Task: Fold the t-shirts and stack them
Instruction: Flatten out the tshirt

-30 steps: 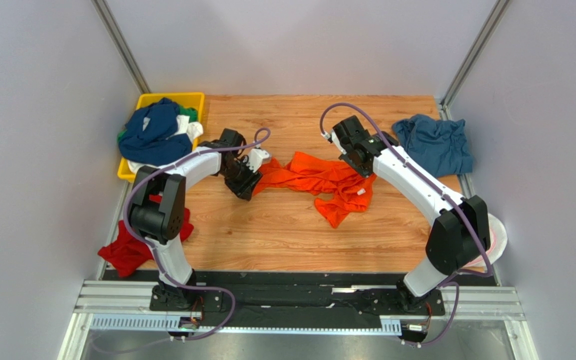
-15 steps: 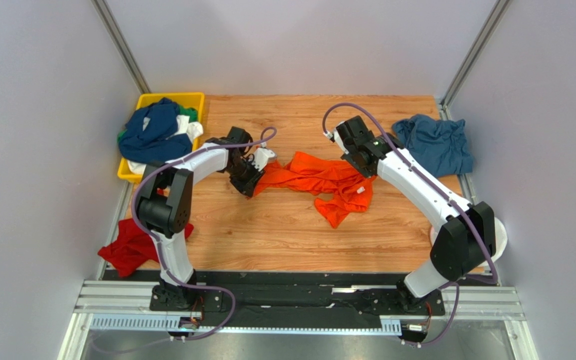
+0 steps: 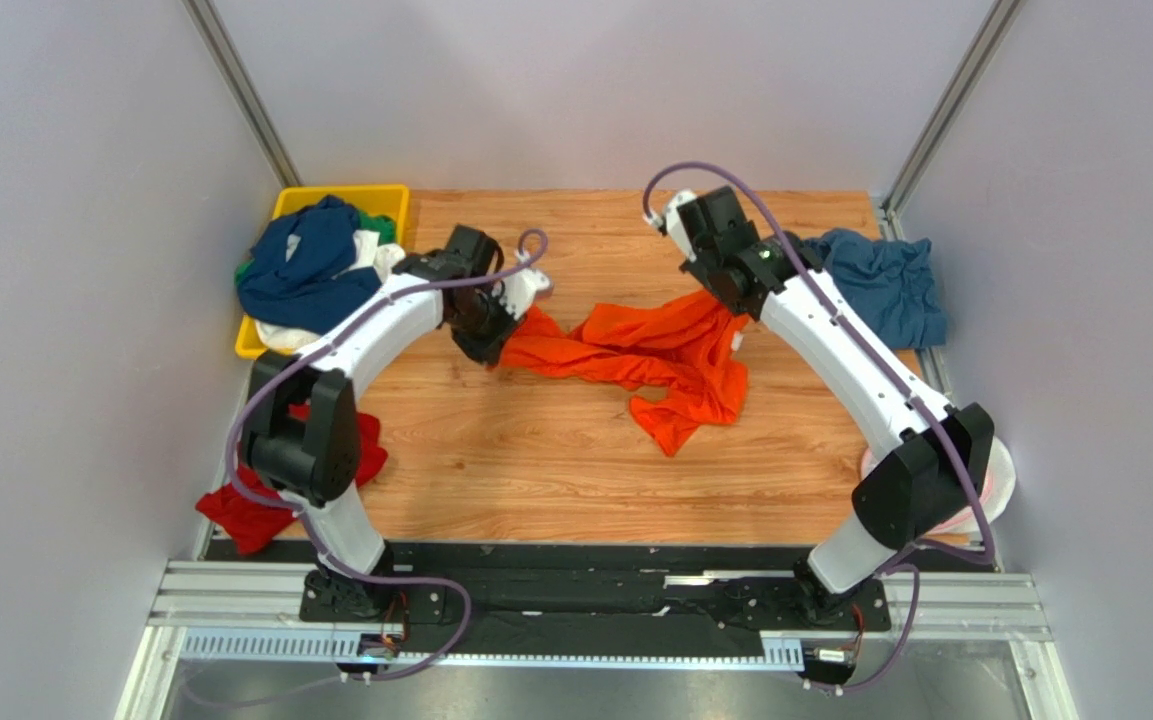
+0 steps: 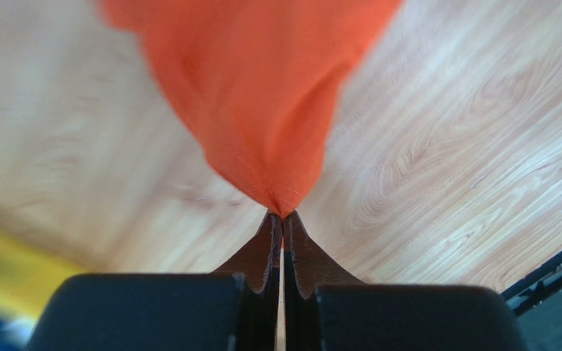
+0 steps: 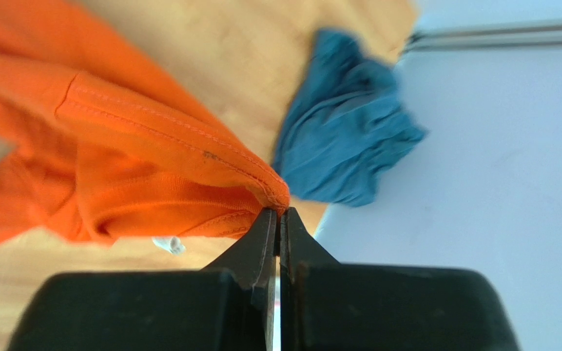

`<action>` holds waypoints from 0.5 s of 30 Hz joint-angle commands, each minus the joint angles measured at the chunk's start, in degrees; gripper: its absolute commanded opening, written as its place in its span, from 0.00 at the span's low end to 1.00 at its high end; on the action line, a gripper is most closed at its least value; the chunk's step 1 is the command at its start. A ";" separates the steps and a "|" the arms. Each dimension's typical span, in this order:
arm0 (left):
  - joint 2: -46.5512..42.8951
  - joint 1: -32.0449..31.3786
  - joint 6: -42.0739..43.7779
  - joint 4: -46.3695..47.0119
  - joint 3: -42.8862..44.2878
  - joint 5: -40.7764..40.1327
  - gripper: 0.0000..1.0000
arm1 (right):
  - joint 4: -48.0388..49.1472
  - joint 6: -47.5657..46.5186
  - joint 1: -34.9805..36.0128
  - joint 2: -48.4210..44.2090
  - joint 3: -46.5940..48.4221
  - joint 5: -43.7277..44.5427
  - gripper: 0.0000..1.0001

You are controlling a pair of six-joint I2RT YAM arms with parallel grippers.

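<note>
Orange shirt [image 3: 657, 353] at mid-desk, slung between the two arms. The left gripper [image 4: 282, 216] is pinched tight on its left tip, the right gripper [image 5: 280, 210] clamped on a hemmed edge at its right. Blue shirt [image 3: 883, 285] crumpled by the far right edge; shirt heap [image 3: 304, 270] in the tray [image 3: 372, 195], far left corner.

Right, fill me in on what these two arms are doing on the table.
Both arms are working on the orange t-shirt. The left gripper is shut on its left end and the right gripper is shut on a stitched edge at its right end. The cloth between them lies crumpled on the table, with no fold made. A steel-blue shirt lies bunched at the far right, a pile of shirts sits in the yellow tray, and a red shirt hangs at the near left edge.
</note>
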 commanded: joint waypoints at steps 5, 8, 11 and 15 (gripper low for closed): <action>-14.20 6.51 -3.12 -1.54 21.08 -2.96 0.00 | 5.74 -10.37 -3.88 1.31 21.26 6.64 0.00; -14.29 6.77 -3.64 -1.28 28.19 -5.07 0.00 | 10.05 -12.84 -5.19 1.04 21.26 7.09 0.00; -13.77 7.74 -5.48 1.00 31.19 -7.44 0.00 | 13.66 -12.94 -7.56 2.00 23.27 5.60 0.00; -12.80 8.62 -7.16 -0.74 34.81 -7.28 0.00 | 13.67 -14.59 -9.33 1.66 27.14 4.89 0.00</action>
